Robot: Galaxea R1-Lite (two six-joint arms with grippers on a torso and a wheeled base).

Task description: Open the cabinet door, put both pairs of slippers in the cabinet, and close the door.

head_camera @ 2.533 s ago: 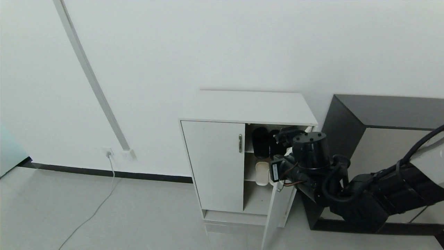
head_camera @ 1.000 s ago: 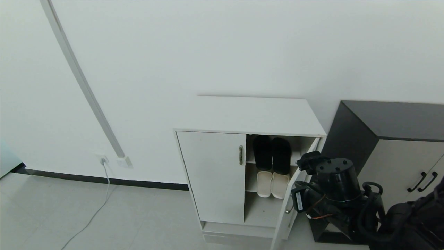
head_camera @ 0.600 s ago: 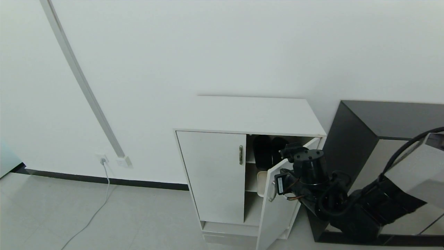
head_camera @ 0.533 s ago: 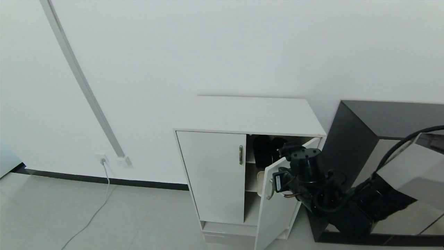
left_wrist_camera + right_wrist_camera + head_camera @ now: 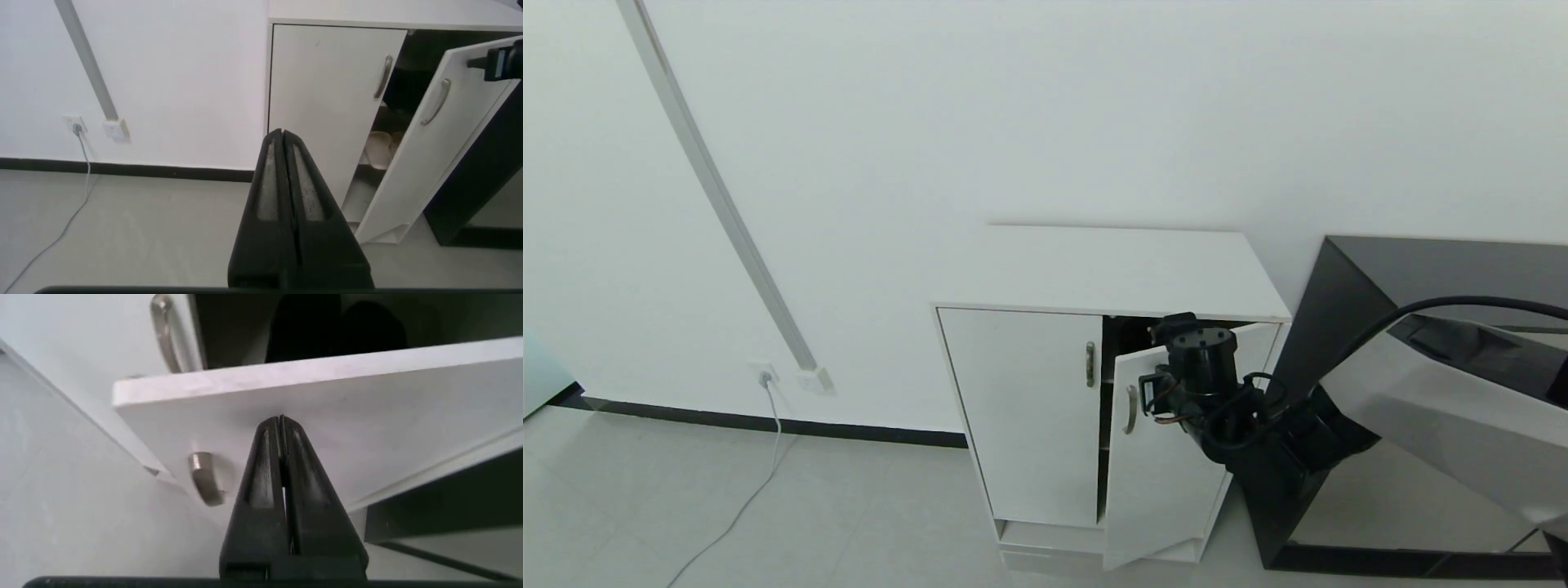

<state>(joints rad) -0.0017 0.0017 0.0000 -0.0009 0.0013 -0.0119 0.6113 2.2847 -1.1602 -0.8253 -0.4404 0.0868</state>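
The white cabinet [image 5: 1119, 269] has its left door [image 5: 1029, 416] closed and its right door [image 5: 1160, 482] ajar by a narrow gap. My right gripper [image 5: 1170, 324] is shut, its tips [image 5: 282, 423] pressed against the outer face of that door [image 5: 368, 384] just below the top edge, above the handle [image 5: 206, 478]. Black slippers [image 5: 315, 327] lie on the upper shelf behind the door. Pale slippers [image 5: 382, 147] show through the gap on the shelf below. My left gripper [image 5: 283, 137] is shut and empty, held well back from the cabinet [image 5: 335, 98].
A dark cabinet [image 5: 1421, 261] stands directly right of the white one. A wall socket with a grey cable [image 5: 764, 378] and a slanted wall trunking [image 5: 719, 196] are to the left. Open tiled floor [image 5: 809, 514] lies in front.
The right door has swung from wide open to nearly closed, with my right gripper moving left against it. The slippers are now hidden behind it in the head view.
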